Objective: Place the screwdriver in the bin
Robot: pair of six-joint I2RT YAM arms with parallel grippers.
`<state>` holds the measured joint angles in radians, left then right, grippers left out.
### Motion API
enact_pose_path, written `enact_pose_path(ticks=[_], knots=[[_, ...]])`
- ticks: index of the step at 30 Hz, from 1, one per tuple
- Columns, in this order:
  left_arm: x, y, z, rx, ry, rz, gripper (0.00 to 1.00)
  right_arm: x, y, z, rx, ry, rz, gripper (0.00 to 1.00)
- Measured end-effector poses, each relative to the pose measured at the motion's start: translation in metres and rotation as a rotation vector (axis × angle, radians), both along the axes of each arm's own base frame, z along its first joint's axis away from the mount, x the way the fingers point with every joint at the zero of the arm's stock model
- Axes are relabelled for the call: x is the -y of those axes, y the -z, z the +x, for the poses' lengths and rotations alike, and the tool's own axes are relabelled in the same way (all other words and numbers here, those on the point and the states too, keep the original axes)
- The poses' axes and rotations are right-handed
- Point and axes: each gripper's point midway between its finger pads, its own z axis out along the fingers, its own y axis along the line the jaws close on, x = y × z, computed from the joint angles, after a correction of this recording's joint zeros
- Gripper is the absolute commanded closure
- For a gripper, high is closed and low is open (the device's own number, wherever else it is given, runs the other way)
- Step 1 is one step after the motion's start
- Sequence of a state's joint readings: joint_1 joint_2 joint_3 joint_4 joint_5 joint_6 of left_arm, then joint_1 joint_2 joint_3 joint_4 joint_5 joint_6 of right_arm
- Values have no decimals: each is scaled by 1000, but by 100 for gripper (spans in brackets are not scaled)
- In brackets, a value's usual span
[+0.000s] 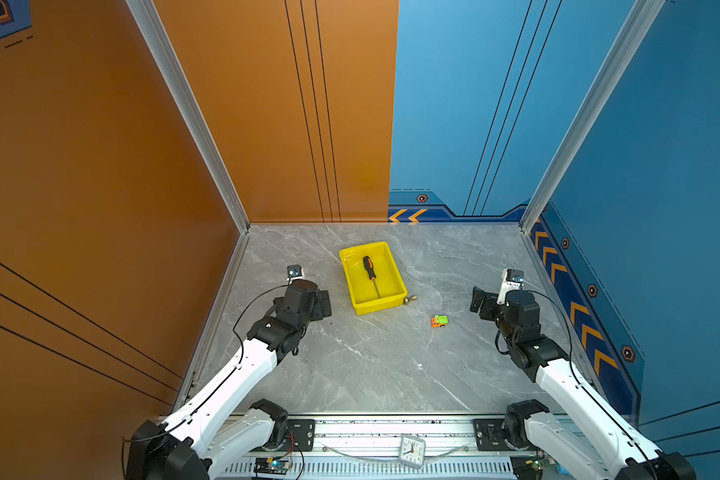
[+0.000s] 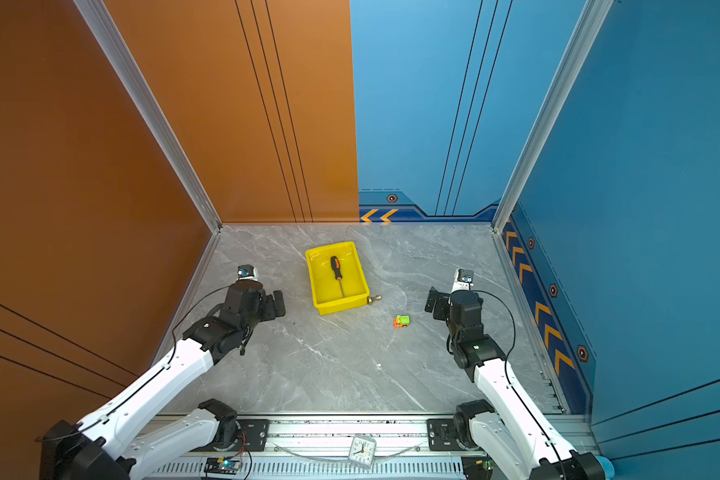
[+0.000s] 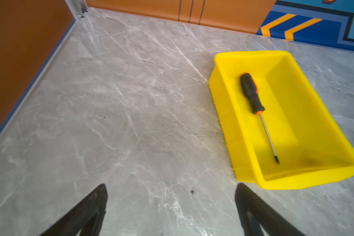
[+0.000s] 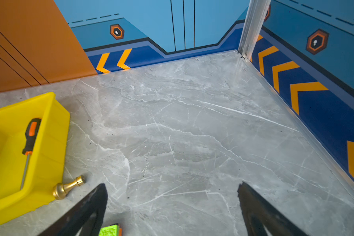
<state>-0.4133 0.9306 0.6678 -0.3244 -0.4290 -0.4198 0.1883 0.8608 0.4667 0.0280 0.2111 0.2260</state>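
Observation:
The screwdriver (image 1: pixel 370 269) (image 2: pixel 336 268), black-handled with an orange stripe and a thin grey shaft, lies flat inside the yellow bin (image 1: pixel 377 307) (image 2: pixel 338 308) at the table's middle back. Its handle points to the far wall. The left wrist view shows the screwdriver (image 3: pixel 250 94) resting free on the floor of the bin (image 3: pixel 223 114). My left gripper (image 1: pixel 325 303) (image 3: pixel 171 187) hovers left of the bin, open and empty. My right gripper (image 1: pixel 479 300) (image 4: pixel 172 186) stands open and empty at the right, well away from the bin (image 4: pixel 51 143).
A small brass knob (image 1: pixel 410 300) (image 4: pixel 67 187) lies against the bin's near right corner. A green and orange toy car (image 1: pixel 438 321) (image 4: pixel 109 230) sits between the bin and the right gripper. A small clock (image 1: pixel 412 451) rests on the front rail. Walls enclose three sides.

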Motion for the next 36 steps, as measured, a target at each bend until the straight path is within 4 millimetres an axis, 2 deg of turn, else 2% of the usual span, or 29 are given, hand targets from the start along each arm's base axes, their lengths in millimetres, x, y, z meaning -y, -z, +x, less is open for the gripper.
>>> enact_pose_path(ticks=[6, 11, 17, 22, 30, 36], knots=[[-32, 0, -20, 128, -46, 64, 2, 18, 11, 0, 18, 28, -17, 0], [-46, -4, -26, 190, -62, 113, 2, 22, 18, 0, 33, 24, -23, 0], [-56, 19, -28, 168, -67, 177, 2, 31, 39, 1, 30, 32, -24, 0], [-62, 33, -19, 167, -67, 233, 2, 32, 53, 5, 21, 30, -28, 0], [-76, 68, -7, 127, -99, 279, 2, 32, 72, 20, 1, 18, -40, 0], [-83, 69, 8, 158, -114, 259, 2, 29, 80, 43, -14, 0, -35, 0]])
